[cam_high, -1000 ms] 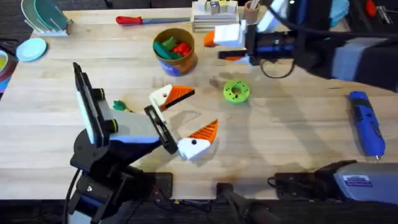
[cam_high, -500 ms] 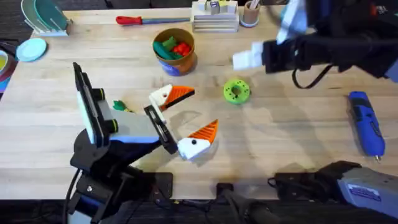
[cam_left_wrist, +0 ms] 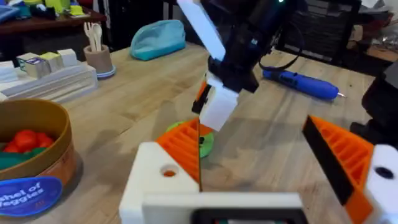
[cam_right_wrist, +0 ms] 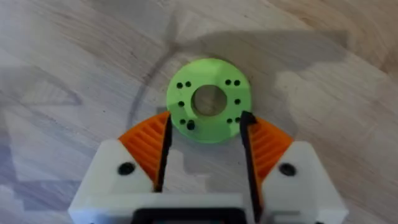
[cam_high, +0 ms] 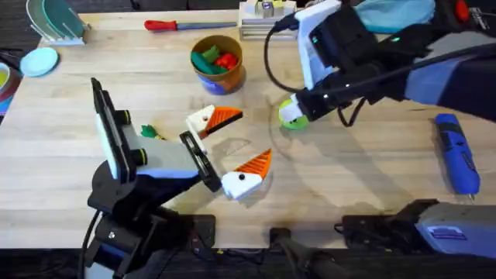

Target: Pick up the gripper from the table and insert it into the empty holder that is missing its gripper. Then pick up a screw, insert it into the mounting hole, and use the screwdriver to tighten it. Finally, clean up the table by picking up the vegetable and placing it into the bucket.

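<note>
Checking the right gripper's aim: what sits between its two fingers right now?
In the right wrist view, the near edge of the green disc lies between the open right gripper's orange pads; the rest of the gap is bare table.

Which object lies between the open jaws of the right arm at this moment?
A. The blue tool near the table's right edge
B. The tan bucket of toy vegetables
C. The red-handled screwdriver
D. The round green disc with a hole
D: in the right wrist view the green disc sits on the table between the two orange pads of the right gripper, whose jaws stand open on either side of it.
</note>
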